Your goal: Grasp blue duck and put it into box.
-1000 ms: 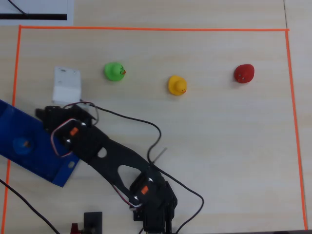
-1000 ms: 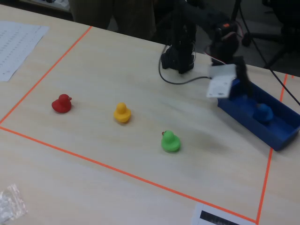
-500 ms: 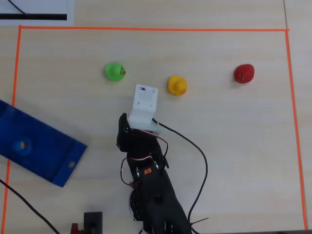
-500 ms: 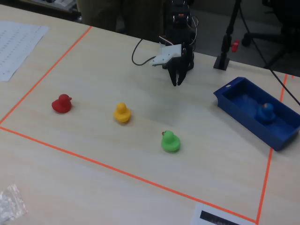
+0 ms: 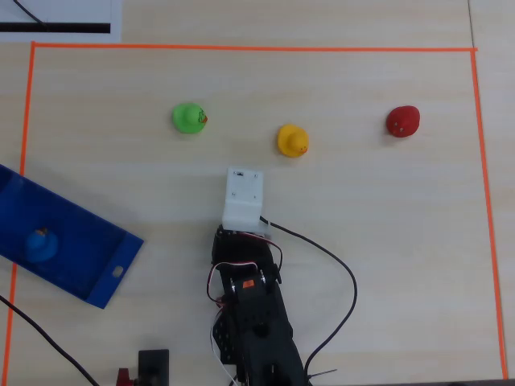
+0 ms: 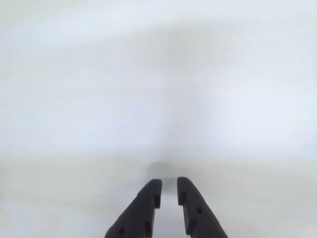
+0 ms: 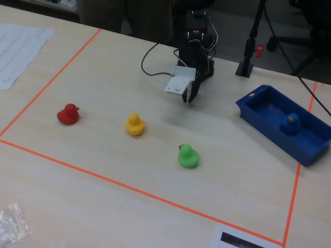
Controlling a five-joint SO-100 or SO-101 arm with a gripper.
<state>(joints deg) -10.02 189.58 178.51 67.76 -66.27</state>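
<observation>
The blue duck sits inside the box at the desk's left edge in the overhead view. The arm's jaws hang empty near the middle, nearly pressed together, a thin gap between.

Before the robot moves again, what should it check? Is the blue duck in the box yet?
1. Blue duck inside the box: ok, it sits on the box floor in the fixed and overhead views.
2. Gripper empty: ok, nothing between the fingers in the wrist view.
3. Fingers apart: only a narrow gap shows, nearly closed.
4. Arm clear of the box: ok, it is near the table's middle.
5. Green duck, yellow duck and red duck left on the table: ok, all three stand apart from the gripper.
</observation>
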